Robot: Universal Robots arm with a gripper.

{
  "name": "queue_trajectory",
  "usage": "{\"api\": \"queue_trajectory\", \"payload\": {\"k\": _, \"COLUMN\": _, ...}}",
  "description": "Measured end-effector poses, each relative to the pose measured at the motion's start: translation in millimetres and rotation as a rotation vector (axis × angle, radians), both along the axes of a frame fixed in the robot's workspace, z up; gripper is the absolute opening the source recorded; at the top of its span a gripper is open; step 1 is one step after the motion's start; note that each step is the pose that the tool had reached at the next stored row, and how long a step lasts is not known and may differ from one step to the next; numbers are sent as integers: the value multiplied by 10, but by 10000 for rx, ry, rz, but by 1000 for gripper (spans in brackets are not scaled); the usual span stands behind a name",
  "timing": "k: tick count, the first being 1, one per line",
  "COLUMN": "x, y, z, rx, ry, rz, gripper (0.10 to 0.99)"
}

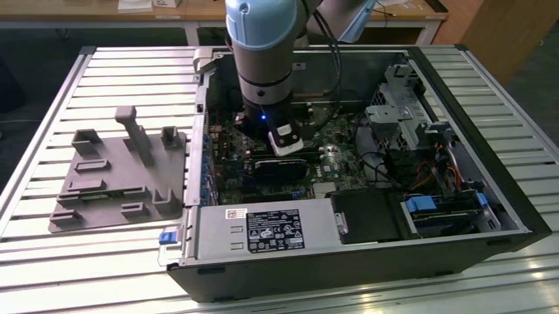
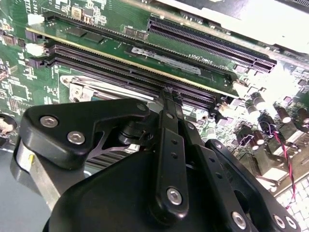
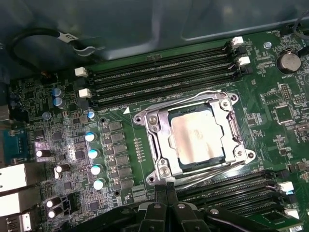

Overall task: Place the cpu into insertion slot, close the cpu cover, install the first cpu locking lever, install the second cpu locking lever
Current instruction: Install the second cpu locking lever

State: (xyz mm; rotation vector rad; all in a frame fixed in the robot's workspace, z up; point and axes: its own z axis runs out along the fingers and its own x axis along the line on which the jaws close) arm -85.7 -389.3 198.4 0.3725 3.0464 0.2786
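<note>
Now | cpu (image 3: pixel 198 137) is sitting in insertion slot (image 3: pixel 153 126) under closed cpu cover (image 3: pixel 227 121) | fingers (image 3: pixel 166 189) are pressing together, holding nothing, hovering just beside socket edge

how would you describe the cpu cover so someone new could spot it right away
Look inside the open computer case at the green motherboard, between the two banks of long black memory slots. There, in the first wrist view, lies the cpu cover, a silvery square metal frame closed flat around the cpu, whose pale metal top shows through its window. Nothing else on the board is a shiny bare metal frame.
</note>
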Motion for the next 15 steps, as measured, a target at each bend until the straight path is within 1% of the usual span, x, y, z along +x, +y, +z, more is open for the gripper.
{"api": "queue_trajectory", "payload": {"k": 8, "x": -13, "y": 23, "z": -10, "rx": 36, "ry": 0, "rz": 121, "gripper": 102}}
{"api": "queue_trajectory", "payload": {"k": 15, "x": -14, "y": 33, "z": -21, "rx": 107, "ry": 2, "rz": 191, "gripper": 102}}
